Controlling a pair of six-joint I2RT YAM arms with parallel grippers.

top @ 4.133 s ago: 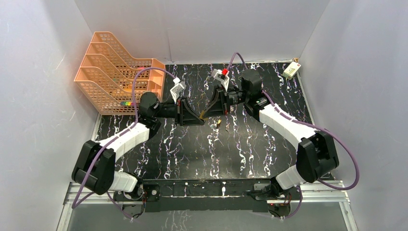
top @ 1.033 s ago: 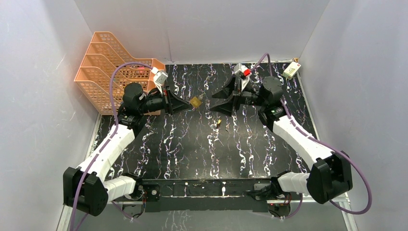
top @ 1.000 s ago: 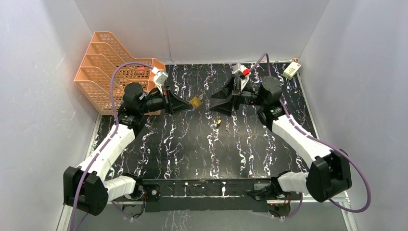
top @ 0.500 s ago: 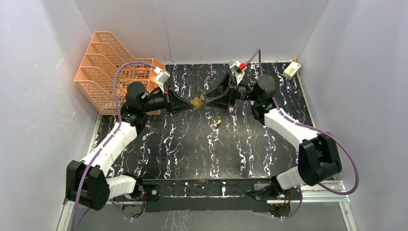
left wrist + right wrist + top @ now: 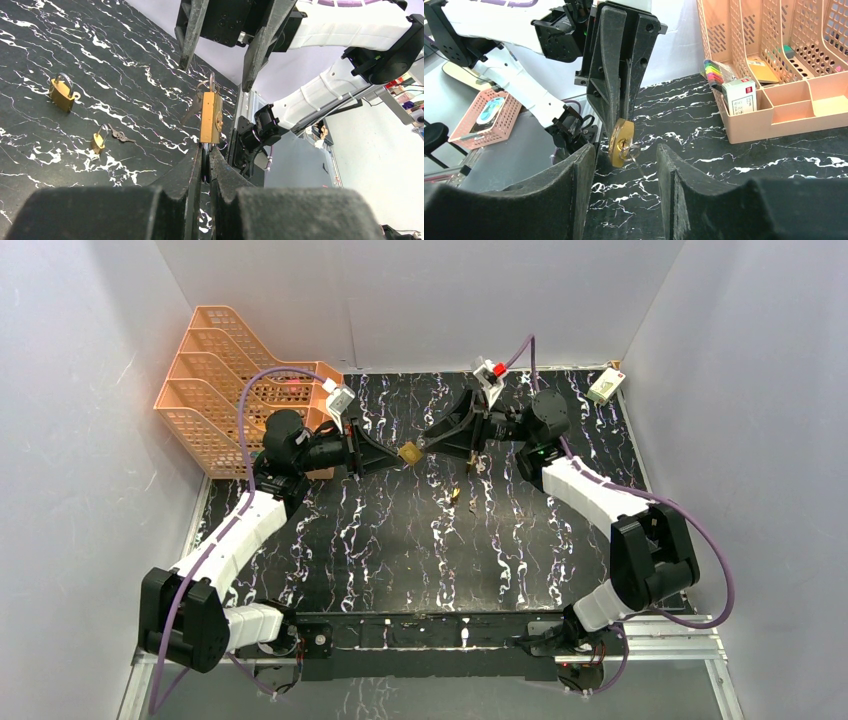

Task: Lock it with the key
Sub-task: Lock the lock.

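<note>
A brass padlock (image 5: 408,452) hangs in the air between the two arms. My left gripper (image 5: 397,457) is shut on its steel shackle, seen in the left wrist view (image 5: 206,159) with the padlock (image 5: 211,117) sticking out past the fingertips. A key (image 5: 212,81) sits in the keyhole, with a ring and second key (image 5: 193,110) dangling. My right gripper (image 5: 428,440) is open; its fingers (image 5: 186,37) flank the key end without touching. In the right wrist view the padlock (image 5: 620,141) and key ring (image 5: 630,151) lie between the gripper's (image 5: 625,159) spread fingers.
Two more padlocks lie on the black marbled table (image 5: 400,560): a larger one (image 5: 62,93) and a small one (image 5: 98,142) with keys, also in the top view (image 5: 455,495). An orange file rack (image 5: 235,390) stands back left, a white box (image 5: 605,387) back right.
My right gripper has swung left, and its open fingers have come up around the padlock's key end. My left gripper has shifted slightly right, still holding the padlock.
</note>
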